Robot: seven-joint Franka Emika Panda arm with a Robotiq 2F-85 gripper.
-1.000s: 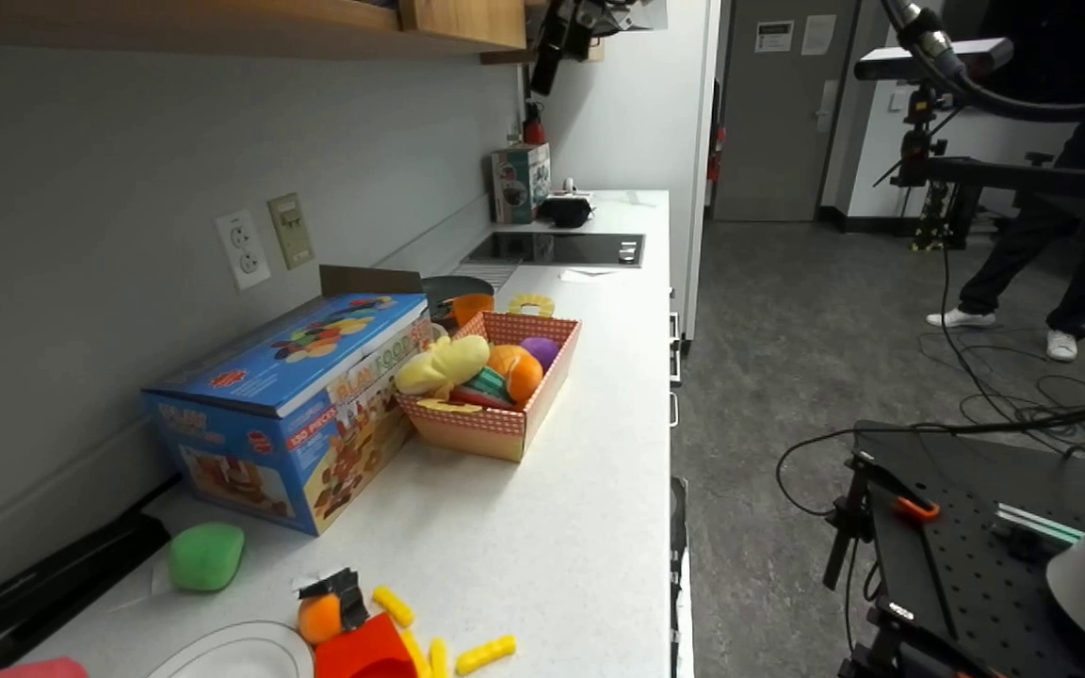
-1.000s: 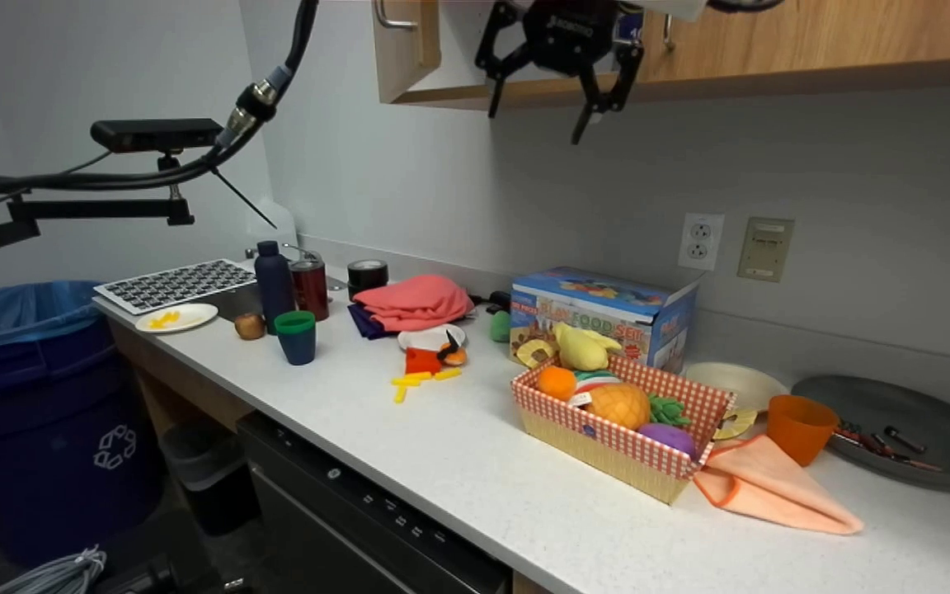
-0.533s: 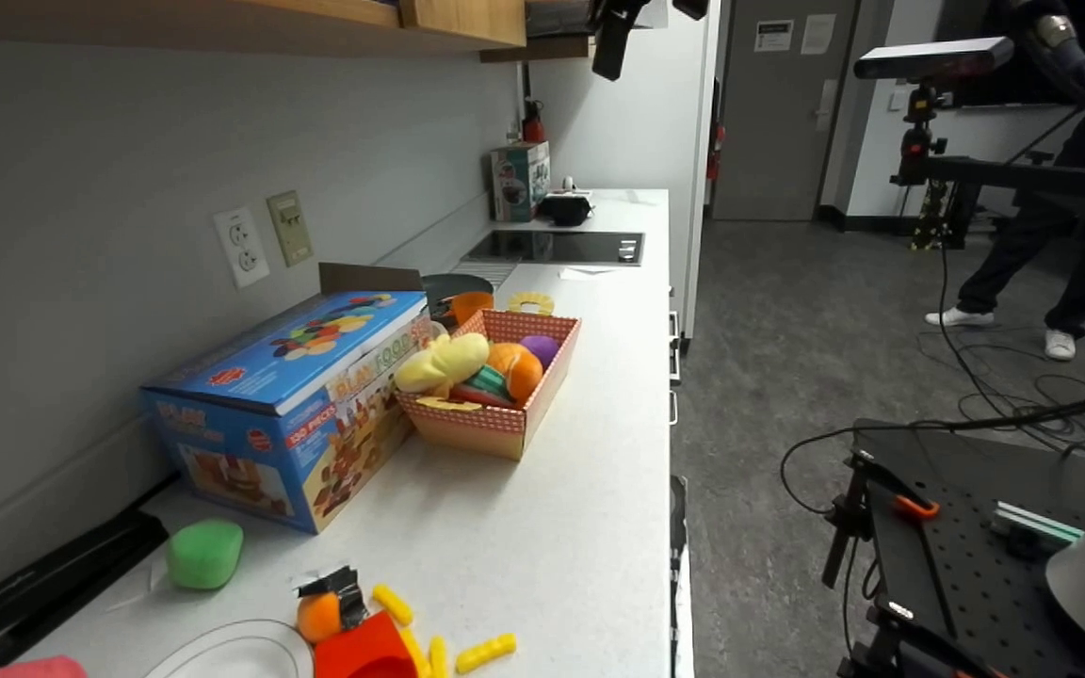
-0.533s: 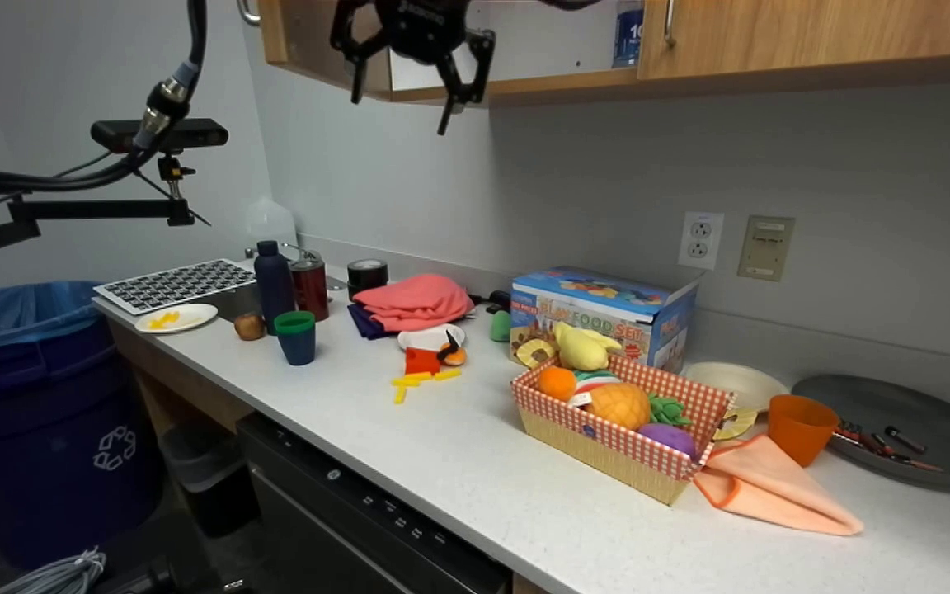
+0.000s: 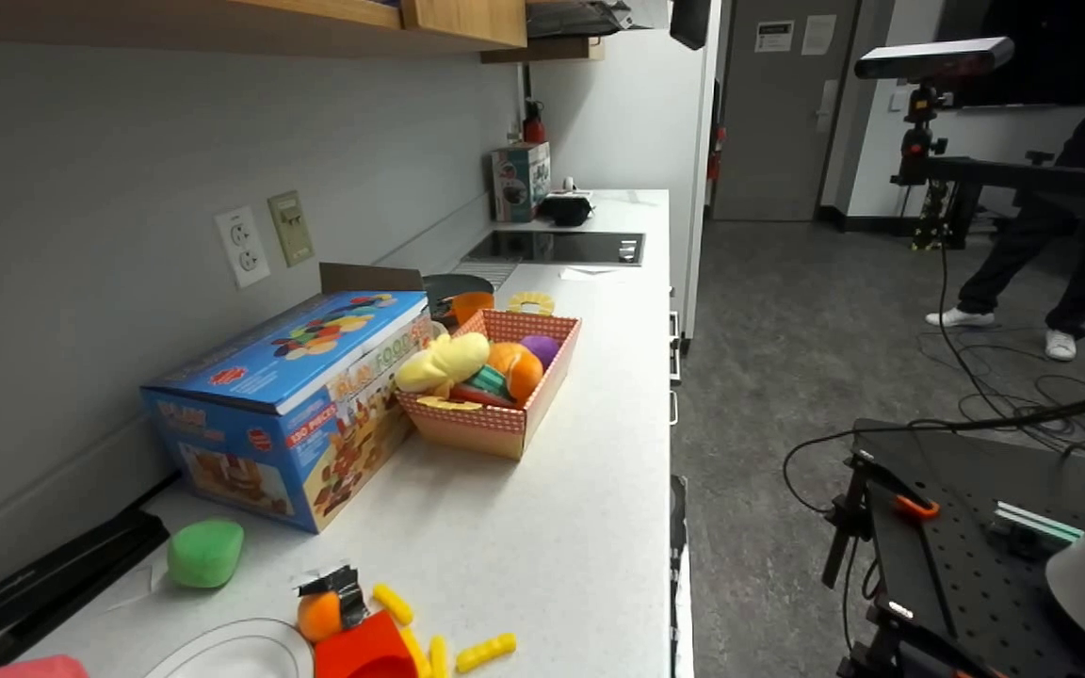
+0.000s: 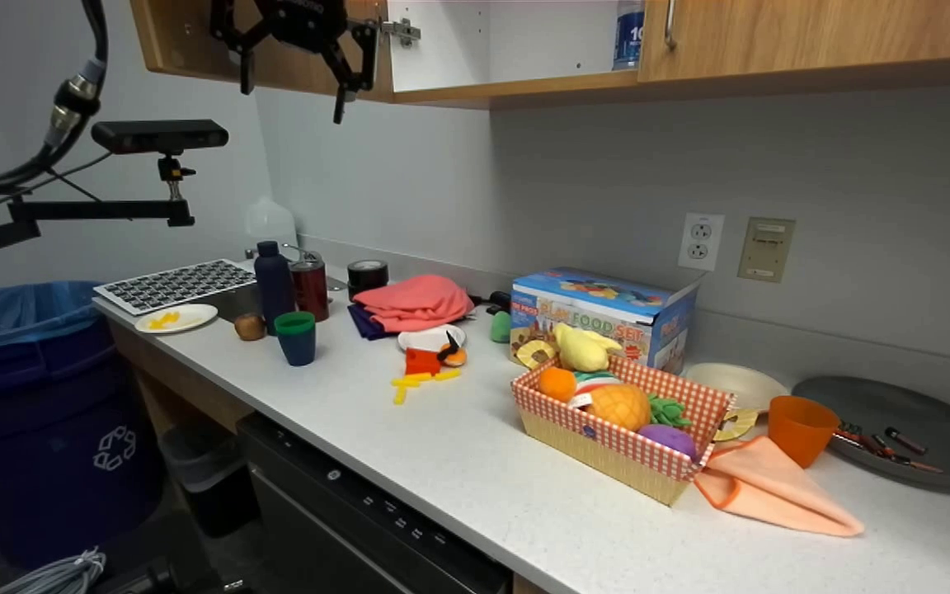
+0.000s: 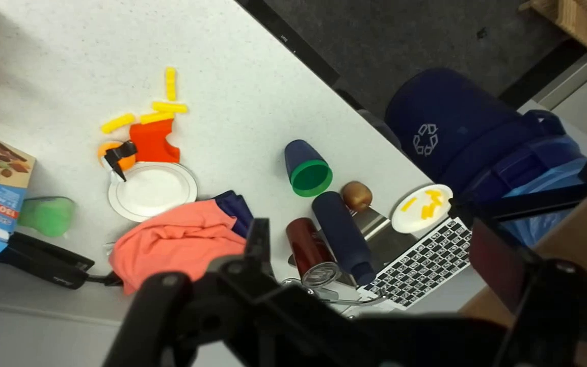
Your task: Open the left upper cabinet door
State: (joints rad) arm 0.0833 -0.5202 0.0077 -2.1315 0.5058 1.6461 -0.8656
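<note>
In an exterior view, my fingertip point(image 5: 690, 21) shows toward one o'clock. In an exterior view, toward eleven o'clock, my gripper point(image 6: 292, 92), spread and empty, hangs before the cabinet door point(image 6: 186, 54); I'd push gently near its free edge. Plain brown wood, it stands wide. Wrist view: probably the door, blurred, three o'clock.

"PLAY FOOD SET" and "130 PIECES" are printed on blue cardboard box point(image 6: 599, 318), "10" on blue-labelled container point(image 6: 628, 35), white recycling symbol point(image 6: 115, 448) on navy plastic bin point(image 6: 38, 450)
</note>
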